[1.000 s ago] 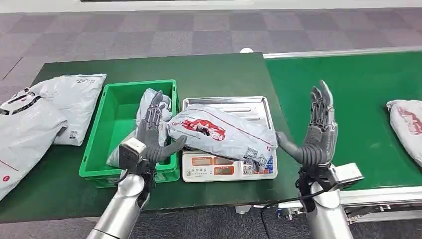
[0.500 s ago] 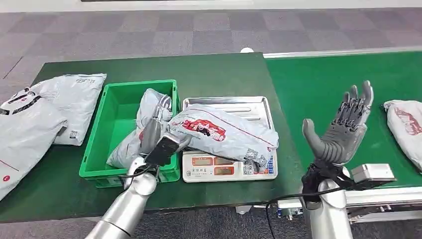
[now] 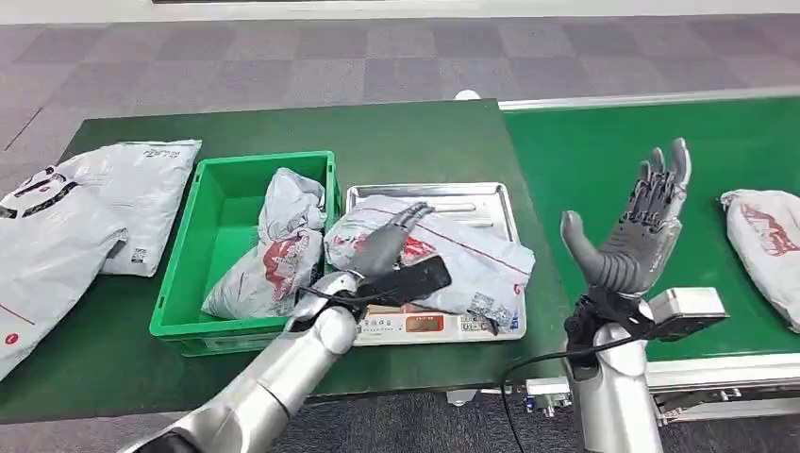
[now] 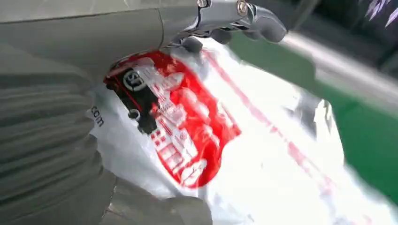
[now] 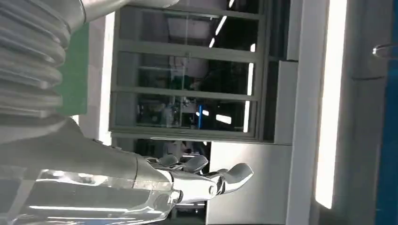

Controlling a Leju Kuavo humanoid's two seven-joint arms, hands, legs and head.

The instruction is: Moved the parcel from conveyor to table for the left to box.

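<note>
We count five parcels, one green bin [image 3: 219, 283], one scale [image 3: 429, 326] and two hands. The landmark is the scale, which stands on the table [image 3: 396, 132].

The task parcel [image 3: 472, 260] lies on the scale's steel tray, covering most of it. It is a light grey plastic mailer, crumpled, with a red printed graphic, thin red lines and a barcode label at one corner. The left hand [image 3: 387, 247] rests flat on top of this parcel; its fingers [image 4: 263, 23] lie extended over the film, and we cannot tell whether they grip it.

One parcel [image 3: 274, 255] sits in the bin, just beside the scale. Two parcels [image 3: 141, 203] lie on the table to the left of the bin. One parcel [image 3: 764, 250] lies on the conveyor [image 3: 604, 151], well apart from the scale.

The right hand [image 3: 634, 241] is raised beside the scale, palm open, fingers spread wide, holding nothing.
</note>
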